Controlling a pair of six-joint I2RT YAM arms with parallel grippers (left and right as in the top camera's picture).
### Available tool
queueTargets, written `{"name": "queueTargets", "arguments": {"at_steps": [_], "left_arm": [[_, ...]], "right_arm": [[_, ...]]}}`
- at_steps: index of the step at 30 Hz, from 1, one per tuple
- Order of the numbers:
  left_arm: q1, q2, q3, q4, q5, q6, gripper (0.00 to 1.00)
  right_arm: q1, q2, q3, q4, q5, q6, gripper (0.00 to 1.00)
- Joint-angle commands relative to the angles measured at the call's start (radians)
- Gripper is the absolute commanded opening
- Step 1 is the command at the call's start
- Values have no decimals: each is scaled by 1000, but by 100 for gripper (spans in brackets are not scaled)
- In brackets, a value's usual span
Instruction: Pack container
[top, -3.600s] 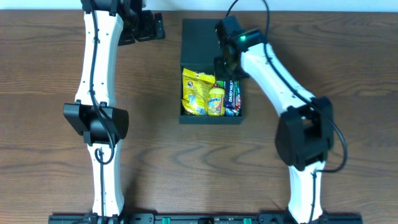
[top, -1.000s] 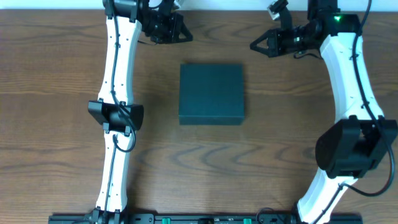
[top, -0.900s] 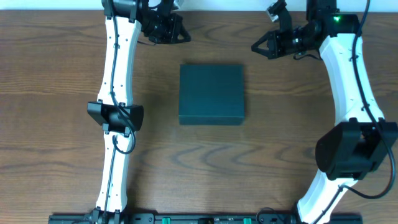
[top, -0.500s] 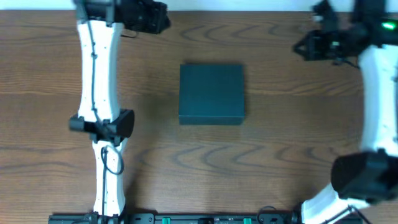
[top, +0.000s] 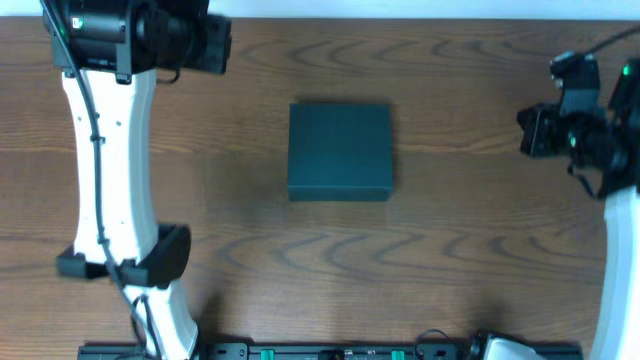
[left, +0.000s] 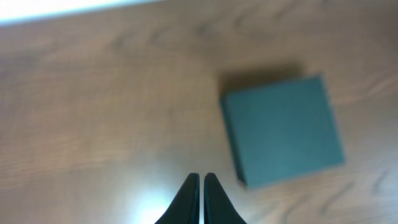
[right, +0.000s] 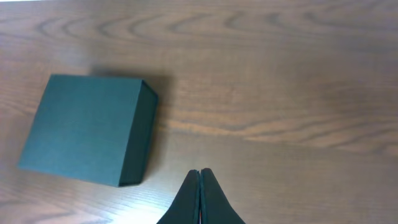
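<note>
The container (top: 340, 150) is a dark teal-green square box in the middle of the wooden table, with its lid down flat so nothing inside shows. My left gripper (top: 222, 45) hangs high at the far left, well away from the box, and it is shut with nothing in it. In the left wrist view the shut gripper (left: 201, 177) points at bare wood left of the container (left: 283, 127). My right gripper (top: 524, 130) is out at the right edge, also shut and empty. The right wrist view has the shut gripper (right: 199, 171) to the right of the container (right: 84, 127).
Brown wood table (top: 450, 240) lies all around the box. A pale strip (top: 400, 8) runs along the table's far edge. A black rail (top: 330, 352) carrying the arm bases lines the near edge. The white left arm (top: 110, 170) stretches down the left side.
The lid, open earlier with snack packets showing and the right gripper at it, is now closed. Both arms have swung outward and away from the box over the last second.
</note>
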Motion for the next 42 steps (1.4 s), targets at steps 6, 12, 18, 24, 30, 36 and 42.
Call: {"name": "queueTargets", "arguments": {"at_steps": [6,12,18,24,30,36,42], "left_arm": [[3,-338,-543,35,-90,44,6],[28,-607,-1046,264,-59,20,6],[92,-782,-1368,552,30,-69,6],[93,-761,-1412,639,29,-122,96],[93,-740,-1413,735,29,-178,95],[93,-716,-1413,759,29,-178,96],[93,-715,-1413,747,26,-177,95]], "right_arm": [[-2,-87,-383,200,-16,37,2],[-2,-87,-425,237,-39,37,2],[-2,-87,-425,244,-39,39,99],[-2,-87,-425,256,-89,131,99],[-2,-86,-425,323,-60,175,99],[-2,-86,-425,320,-57,175,99],[-2,-86,-425,320,-57,175,99]]}}
